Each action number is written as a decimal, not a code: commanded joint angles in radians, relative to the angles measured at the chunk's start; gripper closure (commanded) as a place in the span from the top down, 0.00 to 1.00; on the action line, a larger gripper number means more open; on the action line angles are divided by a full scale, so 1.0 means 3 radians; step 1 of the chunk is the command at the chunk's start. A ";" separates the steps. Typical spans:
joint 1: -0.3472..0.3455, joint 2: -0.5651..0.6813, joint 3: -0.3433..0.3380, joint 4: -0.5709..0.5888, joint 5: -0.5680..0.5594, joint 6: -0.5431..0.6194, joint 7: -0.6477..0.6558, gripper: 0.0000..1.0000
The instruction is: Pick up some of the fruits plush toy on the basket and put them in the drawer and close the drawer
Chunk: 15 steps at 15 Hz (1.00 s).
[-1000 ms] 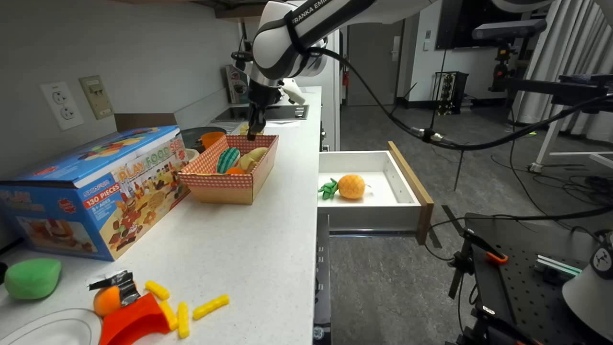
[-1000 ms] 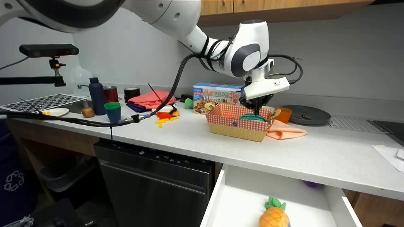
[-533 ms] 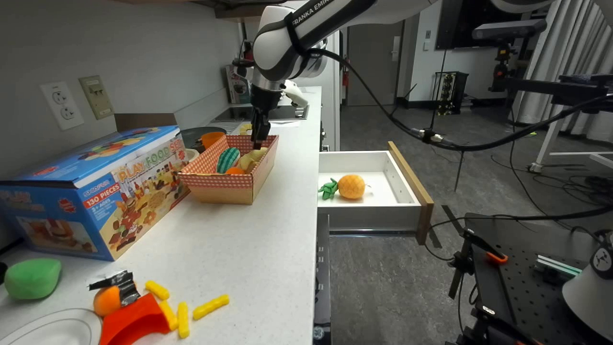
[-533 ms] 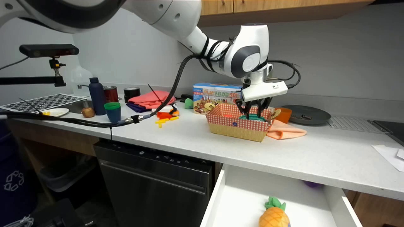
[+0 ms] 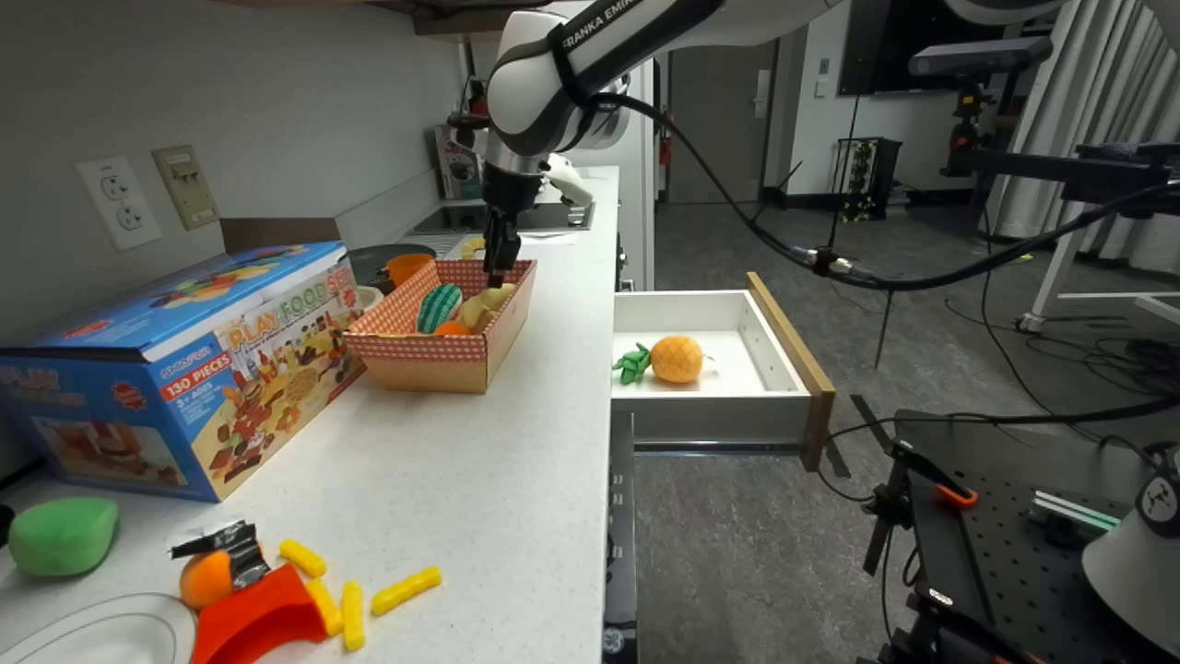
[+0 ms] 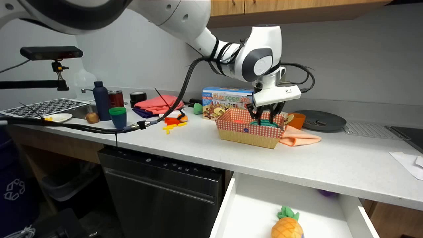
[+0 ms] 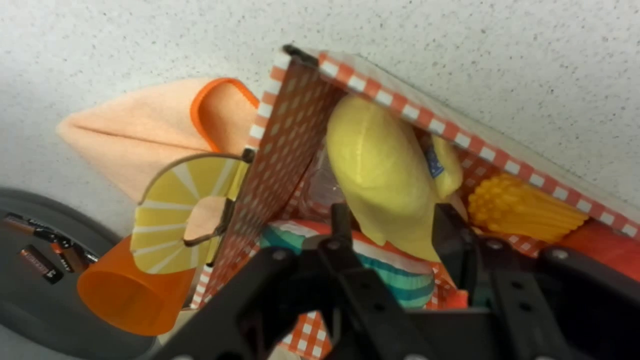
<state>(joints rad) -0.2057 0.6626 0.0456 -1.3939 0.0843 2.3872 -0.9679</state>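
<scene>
The checkered tan basket (image 5: 415, 373) stands on the counter and also shows in an exterior view (image 6: 246, 138). In it lie a yellow plush fruit (image 7: 370, 150), a striped green watermelon-slice plush (image 7: 407, 284) and an orange piece (image 5: 453, 328). My gripper (image 7: 392, 220) points down over the basket, also seen in both exterior views (image 5: 496, 278) (image 6: 265, 122). It is open, its fingers apart on either side of the yellow plush's lower part in the wrist view; I cannot tell if they touch it. The drawer (image 5: 751, 364) is pulled out and holds an orange pineapple plush (image 5: 678, 360) with green leaves.
A play food box (image 5: 263, 364) stands beside the basket. An orange cup (image 7: 135, 295), peach cloth (image 7: 145, 125) and dark pan (image 7: 30, 290) lie at its far side. A yellow-orange toy (image 7: 525, 207) is also in the basket. A purple thing (image 6: 327, 192) shows in the drawer's back corner.
Over the first half second my gripper moved down toward the basket and its fingers spread apart. Since then nothing has visibly moved.
</scene>
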 commanded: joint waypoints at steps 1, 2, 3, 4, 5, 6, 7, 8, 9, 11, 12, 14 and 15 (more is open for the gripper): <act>-0.0029 0.0001 0.0037 0.0006 -0.0033 -0.0007 0.0017 0.73; -0.0002 0.0036 -0.0001 0.0030 -0.0072 0.0044 0.0070 0.75; -0.0002 0.0132 -0.0004 0.0133 -0.0069 -0.0040 0.0094 0.81; 0.0012 0.0212 -0.0025 0.0206 -0.0090 -0.0081 0.0134 0.89; 0.0012 0.0299 -0.0029 0.0274 -0.0091 -0.0126 0.0156 0.96; 0.0009 0.0365 -0.0027 0.0329 -0.0087 -0.0162 0.0172 0.99; 0.0009 0.0441 -0.0030 0.0393 -0.0092 -0.0211 0.0190 1.00; 0.0010 0.0478 -0.0038 0.0458 -0.0097 -0.0255 0.0211 1.00; 0.0008 0.0512 -0.0041 0.0521 -0.0093 -0.0306 0.0233 0.99; 0.0011 0.0553 -0.0044 0.0625 -0.0093 -0.0388 0.0281 0.73; 0.0015 0.0556 -0.0049 0.0663 -0.0097 -0.0428 0.0312 0.68; -0.0002 0.0574 -0.0043 0.0727 -0.0083 -0.0490 0.0341 0.52; -0.0010 0.0585 -0.0043 0.0758 -0.0078 -0.0520 0.0359 0.45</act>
<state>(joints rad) -0.2059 0.7714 0.0354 -1.2498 0.0842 2.2592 -0.8925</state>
